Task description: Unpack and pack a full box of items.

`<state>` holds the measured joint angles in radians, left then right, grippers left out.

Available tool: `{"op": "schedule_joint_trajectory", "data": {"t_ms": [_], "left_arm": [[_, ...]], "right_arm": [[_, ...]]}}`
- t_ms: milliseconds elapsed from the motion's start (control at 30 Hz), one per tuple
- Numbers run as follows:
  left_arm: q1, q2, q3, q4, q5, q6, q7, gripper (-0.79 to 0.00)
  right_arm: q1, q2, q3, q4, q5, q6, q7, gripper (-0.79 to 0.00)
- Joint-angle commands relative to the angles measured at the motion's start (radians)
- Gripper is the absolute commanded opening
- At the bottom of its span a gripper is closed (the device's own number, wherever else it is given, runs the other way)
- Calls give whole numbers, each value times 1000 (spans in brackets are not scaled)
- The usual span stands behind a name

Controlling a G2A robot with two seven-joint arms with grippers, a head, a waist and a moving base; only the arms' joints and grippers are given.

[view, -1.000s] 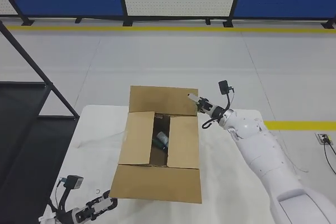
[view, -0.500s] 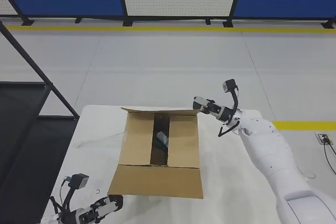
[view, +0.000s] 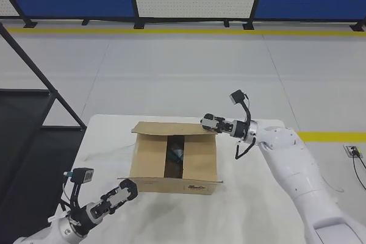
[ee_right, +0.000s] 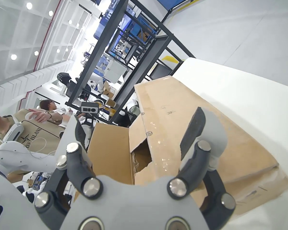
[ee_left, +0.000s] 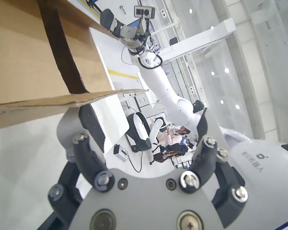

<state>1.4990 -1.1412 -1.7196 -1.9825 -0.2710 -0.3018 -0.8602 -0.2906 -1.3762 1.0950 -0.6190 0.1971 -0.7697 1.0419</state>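
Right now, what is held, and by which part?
Nothing: right gripper open at the far flap of the brown cardboard box; left gripper open near its front corner.

The box (view: 174, 160) is seen in plain tan cardboard, unpatterned, with a dark gap between its top flaps, where a bluish-green and white item (view: 177, 152) is glimpsed. The surface (view: 250, 201) is covered in white. The left claw (ee_left: 144, 120) is finished in pale grey metal, with black pads (ee_left: 91, 123), black links and silver screws; the right claw (ee_right: 137, 124) is coloured alike. The arm (view: 293, 177) behind the right claw is cased in glossy white. The floor (view: 171, 67) is painted light grey and crossed by a yellow line (view: 140, 30); blue panels (view: 73, 7) and a black frame (view: 51, 91) are seen beyond
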Motion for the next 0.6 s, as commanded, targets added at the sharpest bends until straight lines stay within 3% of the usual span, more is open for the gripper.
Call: {"op": "schedule_joint_trajectory", "data": {"t_ms": [0,167,567], "left_arm": [[-30,-1,25,5,9,22,39,0],[-52,-2,38,10,33,39,69,0],[-52,-2,44,10,36,48,79,0]], "right_arm": [[-8,3,3,-15,11,23,10,0],[-22,6,6,-37,16,118,-26,0],[-22,6,6,-37,16,118,-26,0]]}}
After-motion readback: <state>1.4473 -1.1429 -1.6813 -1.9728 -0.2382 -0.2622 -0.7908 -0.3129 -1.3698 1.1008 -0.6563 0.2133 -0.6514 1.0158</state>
